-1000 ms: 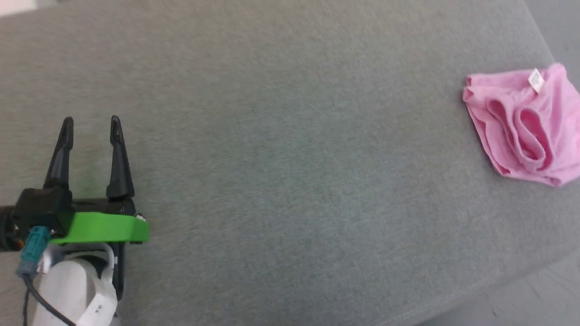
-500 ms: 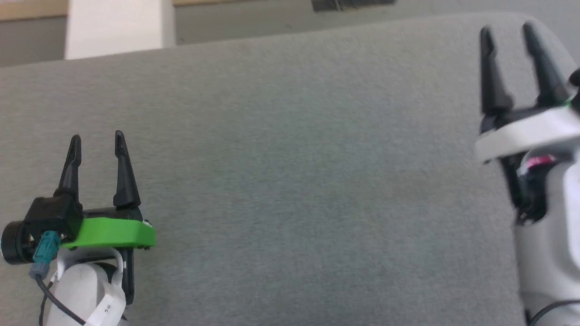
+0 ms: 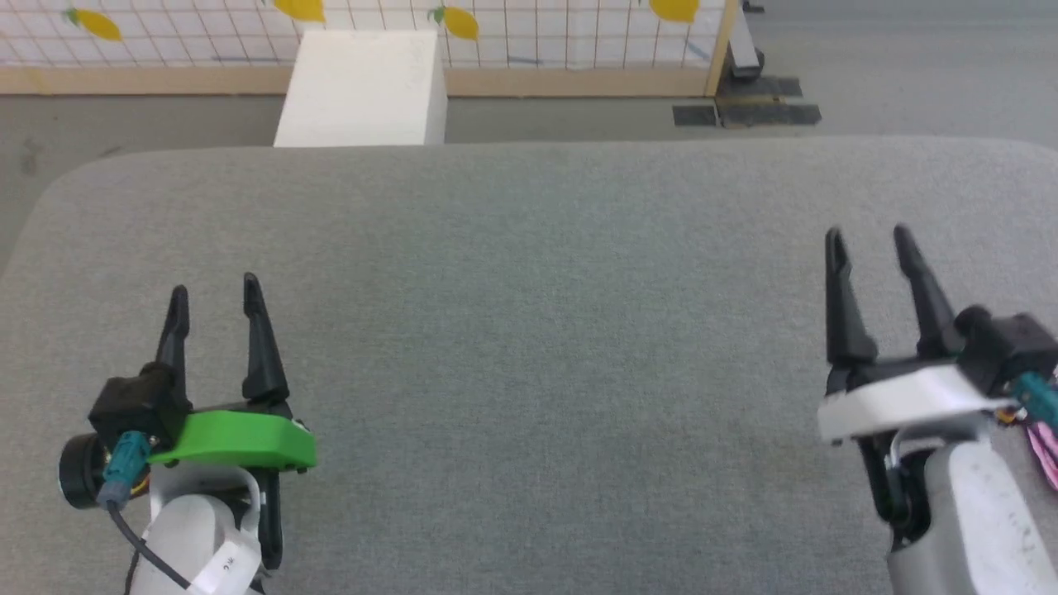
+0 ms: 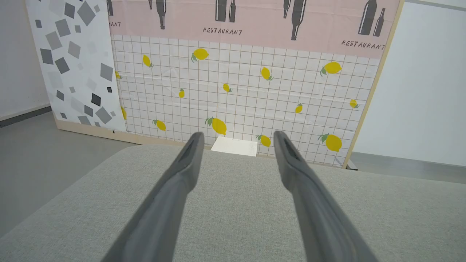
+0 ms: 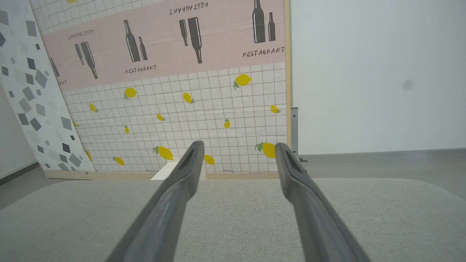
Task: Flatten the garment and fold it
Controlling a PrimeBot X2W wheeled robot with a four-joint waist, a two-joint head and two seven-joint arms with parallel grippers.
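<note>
**Both grippers parted over the grey pad**

The left gripper (image 3: 214, 287) sits at lower left of the head view. Its fingers stand apart with nothing between them, as its wrist view (image 4: 236, 134) confirms. The right gripper (image 3: 867, 233) sits at lower right, equally parted and empty (image 5: 239, 143). Both are above the grey padded surface (image 3: 529, 347).

Garment (image 3: 1045, 453): probably the pink sliver at the right frame edge, just beside the right wrist. Too little shows to be sure.

A white block (image 3: 359, 87) stands beyond the pad's far edge.
</note>
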